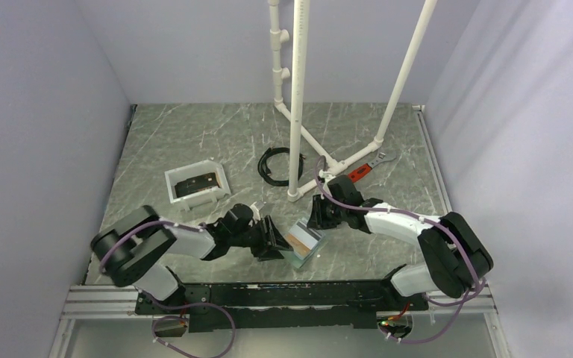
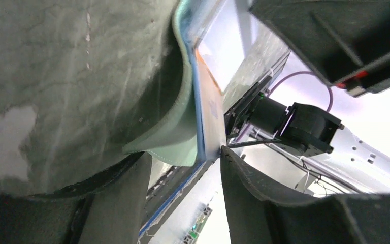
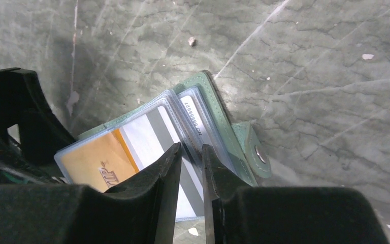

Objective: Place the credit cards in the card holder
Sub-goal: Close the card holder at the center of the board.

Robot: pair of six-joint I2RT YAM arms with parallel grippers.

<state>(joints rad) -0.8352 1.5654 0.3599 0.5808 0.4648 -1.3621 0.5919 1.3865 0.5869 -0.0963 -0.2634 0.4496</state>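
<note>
The card holder [image 1: 304,244] lies open on the table between both grippers, grey-green outside [image 3: 218,109] with clear sleeves. A tan credit card [image 3: 96,160] and a white card with a grey stripe [image 3: 147,134] sit in its sleeves. My left gripper [image 1: 272,240] is open, and the holder's green corner [image 2: 170,140] reaches between its fingertips [image 2: 228,155]. An orange card edge [image 2: 209,94] shows in the left wrist view. My right gripper [image 3: 191,148] stands over the sleeves near the snap tab [image 3: 256,152], jaws a narrow gap apart. Dark credit cards [image 1: 196,183] lie in the white tray.
The white tray [image 1: 173,179] sits at the back left. A black cable coil [image 1: 276,164], a white pipe frame [image 1: 296,97] and a red-handled wrench [image 1: 365,168] stand behind the holder. Walls close in on both sides.
</note>
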